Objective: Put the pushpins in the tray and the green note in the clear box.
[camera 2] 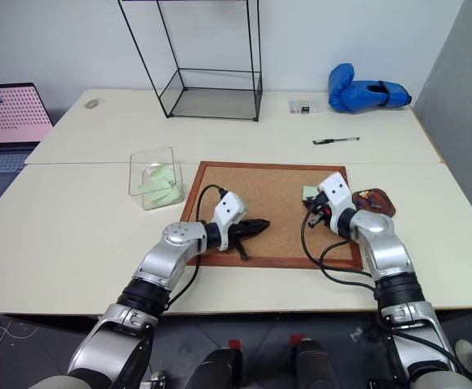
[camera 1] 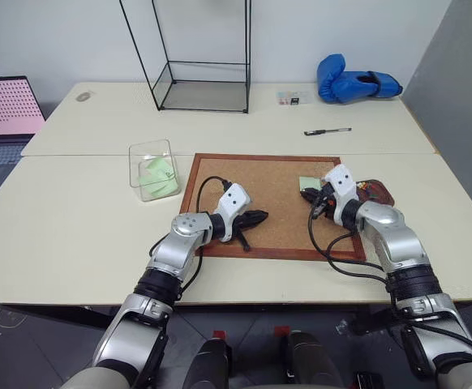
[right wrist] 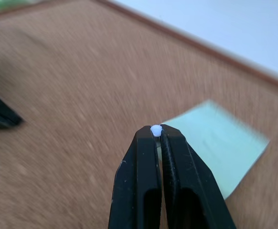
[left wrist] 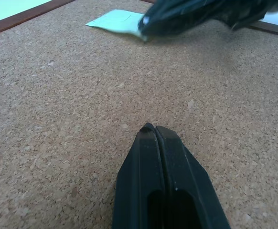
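- Cream tabletop (camera 1: 74,235) is noted bearing a cork board (camera 1: 276,207).
- Right gripper (right wrist: 156,131) is pinched on a white-headed pushpin (right wrist: 155,129) above the green note (right wrist: 222,148).
- Left gripper (left wrist: 153,130) is closed, empty, over cork.
- Tray (camera 1: 378,193) lies beside the board.

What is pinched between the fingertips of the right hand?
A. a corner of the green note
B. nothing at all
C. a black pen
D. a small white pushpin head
D: the right hand is shut on a tiny white pushpin, above the green note.
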Motion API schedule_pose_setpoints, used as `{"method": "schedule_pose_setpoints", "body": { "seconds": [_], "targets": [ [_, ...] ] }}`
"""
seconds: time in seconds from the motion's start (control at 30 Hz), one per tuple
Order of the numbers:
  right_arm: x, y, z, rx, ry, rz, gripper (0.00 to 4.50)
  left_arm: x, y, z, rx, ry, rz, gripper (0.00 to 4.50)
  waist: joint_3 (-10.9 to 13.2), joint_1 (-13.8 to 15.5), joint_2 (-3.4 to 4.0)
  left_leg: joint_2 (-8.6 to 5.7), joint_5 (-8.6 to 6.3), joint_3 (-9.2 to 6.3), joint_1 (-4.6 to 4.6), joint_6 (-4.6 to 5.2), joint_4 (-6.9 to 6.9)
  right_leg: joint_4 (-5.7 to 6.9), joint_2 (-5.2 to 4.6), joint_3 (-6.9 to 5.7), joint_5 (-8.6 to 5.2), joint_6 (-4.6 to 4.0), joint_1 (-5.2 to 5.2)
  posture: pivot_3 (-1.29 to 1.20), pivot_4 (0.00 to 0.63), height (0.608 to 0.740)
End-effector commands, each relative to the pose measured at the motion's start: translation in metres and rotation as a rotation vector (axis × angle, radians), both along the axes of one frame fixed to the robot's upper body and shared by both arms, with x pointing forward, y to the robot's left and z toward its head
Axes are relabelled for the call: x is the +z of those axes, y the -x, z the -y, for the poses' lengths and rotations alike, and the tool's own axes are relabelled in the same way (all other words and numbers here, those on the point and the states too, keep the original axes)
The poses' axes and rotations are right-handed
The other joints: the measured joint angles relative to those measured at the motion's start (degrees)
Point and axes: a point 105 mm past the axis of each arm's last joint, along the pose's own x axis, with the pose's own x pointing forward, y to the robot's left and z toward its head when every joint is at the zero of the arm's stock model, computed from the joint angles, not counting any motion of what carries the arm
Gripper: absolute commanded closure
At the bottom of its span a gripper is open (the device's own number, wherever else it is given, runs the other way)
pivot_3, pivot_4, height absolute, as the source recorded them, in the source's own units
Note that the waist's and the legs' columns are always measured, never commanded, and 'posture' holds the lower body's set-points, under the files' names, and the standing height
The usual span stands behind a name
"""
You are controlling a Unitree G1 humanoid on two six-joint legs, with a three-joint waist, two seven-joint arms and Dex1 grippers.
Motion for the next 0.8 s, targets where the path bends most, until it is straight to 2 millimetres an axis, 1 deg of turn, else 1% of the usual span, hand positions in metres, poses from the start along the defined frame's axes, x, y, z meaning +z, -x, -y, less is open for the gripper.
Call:
{"method": "schedule_pose_setpoints", "body": {
  "seconds": [0.03, 0.17, 0.27, 0.37, 0.4, 0.43, 0.6, 0.63, 0.8],
  "targets": [
    [0.029, 0.012, -0.013, 0.113, 0.055, 0.140, 4.48, -0.020, 0.003, -0.003, 0.035, -0.021, -0.084, 4.50, 0.00, 0.01, 0.00, 0.00, 0.00, -0.01, 0.01, 0.00, 0.01, 0.00, 0.00, 0.00, 0.00, 0.00, 0.01, 0.00, 0.150, 0.740],
    [0.034, 0.020, -0.016, 0.173, 0.141, 0.197, 4.48, -0.014, -0.003, -0.003, 0.065, 0.016, -0.076, 4.50, 0.00, 0.02, -0.01, -0.01, 0.00, 0.00, 0.00, 0.00, 0.02, -0.02, -0.01, 0.00, 0.00, 0.01, 0.02, 0.00, 0.150, 0.740],
    [0.033, 0.023, -0.016, 0.200, 0.191, 0.222, 4.48, -0.002, -0.008, -0.003, 0.088, 0.075, -0.062, 4.50, 0.00, 0.03, -0.01, -0.01, 0.00, -0.01, 0.00, 0.00, 0.02, -0.01, -0.01, 0.00, 0.00, 0.01, 0.02, 0.00, 0.150, 0.740],
    [0.033, 0.024, -0.016, 0.201, 0.189, 0.225, 4.48, 0.015, -0.012, -0.006, 0.097, 0.123, -0.020, 4.50, 0.02, 0.04, -0.03, 0.00, 0.00, 0.00, 0.00, 0.00, 0.02, -0.01, -0.01, 0.00, 0.01, 0.01, 0.02, 0.00, 0.150, 0.740],
    [0.034, 0.024, -0.016, 0.200, 0.186, 0.226, 4.50, 0.019, -0.012, -0.007, 0.099, 0.137, -0.014, 4.13, 0.02, 0.03, -0.03, 0.00, 0.00, -0.01, -0.01, 0.00, 0.02, 0.00, -0.01, -0.01, 0.01, 0.01, 0.01, 0.00, 0.150, 0.740],
    [0.034, 0.024, -0.017, 0.200, 0.181, 0.226, 4.50, 0.023, -0.012, -0.009, 0.092, 0.153, -0.005, 4.08, 0.03, -0.02, -0.04, 0.00, 0.00, -0.01, -0.01, 0.00, 0.02, 0.00, 0.00, -0.01, 0.00, 0.01, 0.01, 0.00, 0.150, 0.740],
    [0.035, 0.024, -0.018, 0.204, 0.175, 0.226, 4.50, 0.041, -0.012, -0.012, 0.070, 0.194, 0.041, 3.08, 0.05, -0.09, -0.06, 0.03, 0.00, -0.01, -0.07, -0.01, -0.02, -0.02, 0.02, 0.00, 0.00, 0.00, -0.08, 0.00, 0.150, 0.740],
    [0.036, 0.023, -0.019, 0.205, 0.175, 0.226, 4.50, 0.043, -0.013, -0.012, 0.069, 0.200, 0.049, 2.98, 0.05, -0.04, -0.06, 0.02, 0.00, -0.01, -0.09, -0.01, -0.02, -0.03, 0.01, 0.00, 0.00, 0.00, -0.08, 0.00, 0.150, 0.740],
    [0.039, 0.023, -0.021, 0.210, 0.171, 0.233, 4.50, 0.050, -0.016, -0.007, 0.060, 0.227, 0.056, 2.09, 0.07, 0.05, -0.10, -0.01, 0.00, -0.01, -0.12, -0.01, -0.01, -0.06, -0.02, 0.00, 0.00, 0.00, -0.08, 0.00, 0.150, 0.740]
  ]
}}
